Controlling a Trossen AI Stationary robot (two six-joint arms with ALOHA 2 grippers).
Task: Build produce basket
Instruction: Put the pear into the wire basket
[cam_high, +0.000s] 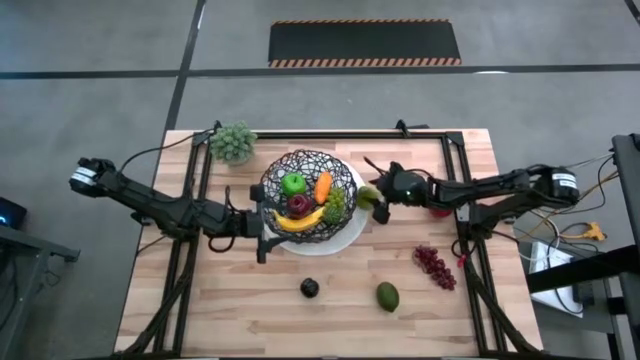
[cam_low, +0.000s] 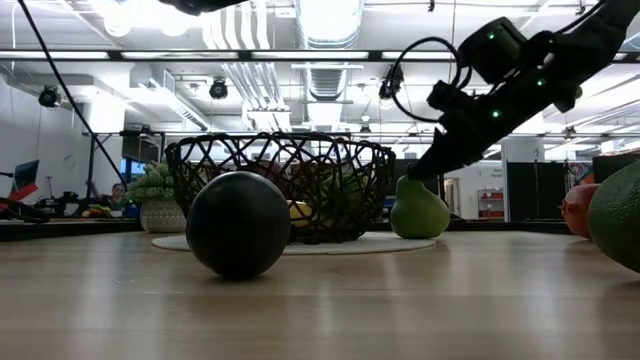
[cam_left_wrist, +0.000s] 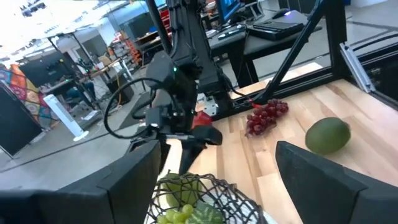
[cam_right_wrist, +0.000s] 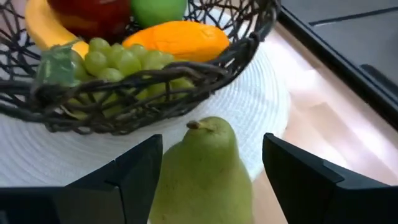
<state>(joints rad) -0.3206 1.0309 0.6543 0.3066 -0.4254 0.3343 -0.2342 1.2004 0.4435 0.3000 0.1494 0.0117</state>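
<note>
Across the pale wooden worktop (cam_high: 230, 310) we are looking down on the basket (cam_high: 308, 197), which is sitting on a flat white plate (cam_high: 345, 238) near the middle. Inside it we are seeing a green apple (cam_high: 293, 183), an orange carrot (cam_high: 322, 186), a red apple (cam_high: 298, 205), a yellow banana (cam_high: 299, 221) and green grapes (cam_high: 335, 203).

At the basket's three o'clock, the right end effector (cam_high: 375, 199) is reaching in with its fingers spread apart on either side of a green pear (cam_right_wrist: 202, 168), which is standing upright on the plate just beside the basket wall. We cannot tell whether the fingers are touching the pear.

At the basket's eight o'clock, the left end effector (cam_high: 262, 232) is waiting with its fingers parted and nothing between them.

Well apart from the basket, a dark plum (cam_high: 309, 288) is lying at six o'clock, an avocado (cam_high: 387, 296) at five o'clock, and dark red grapes (cam_high: 434, 266) at four o'clock. A pale green leafy cluster (cam_high: 233, 142) is sitting at ten o'clock.
</note>
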